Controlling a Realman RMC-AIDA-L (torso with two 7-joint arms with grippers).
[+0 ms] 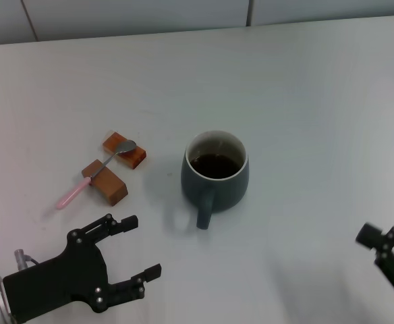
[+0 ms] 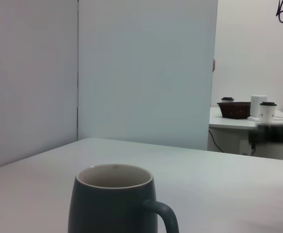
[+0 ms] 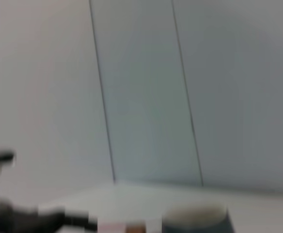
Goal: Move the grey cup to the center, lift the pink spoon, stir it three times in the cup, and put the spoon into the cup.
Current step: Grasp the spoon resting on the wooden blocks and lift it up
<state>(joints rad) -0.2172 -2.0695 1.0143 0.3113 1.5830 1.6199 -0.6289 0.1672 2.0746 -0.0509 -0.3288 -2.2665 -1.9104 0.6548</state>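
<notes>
In the head view the grey cup (image 1: 215, 174) stands near the middle of the frame on the white table (image 1: 305, 101), dark liquid inside, its handle pointing toward the lower edge; the pink spoon (image 1: 96, 173) lies to the cup's left, apart from it, its metal bowl resting on the upper wooden block (image 1: 125, 150) and its neck crossing the lower wooden block (image 1: 105, 181), the pink handle sloping down to the table at lower left.

The left gripper (image 1: 142, 246) sits in the lower left corner, fingers spread wide and holding nothing; the spoon lies just above it in the frame, not touched, and the cup is up and to its right, well apart.

The right gripper (image 1: 386, 251) shows only in part at the lower right corner, far from the cup; whether its fingers are spread or closed cannot be told.

In the left wrist view the cup (image 2: 115, 199) fills the lower centre, handle to the right of the frame; in the right wrist view the cup's rim (image 3: 196, 218) appears blurred at the bottom edge.
</notes>
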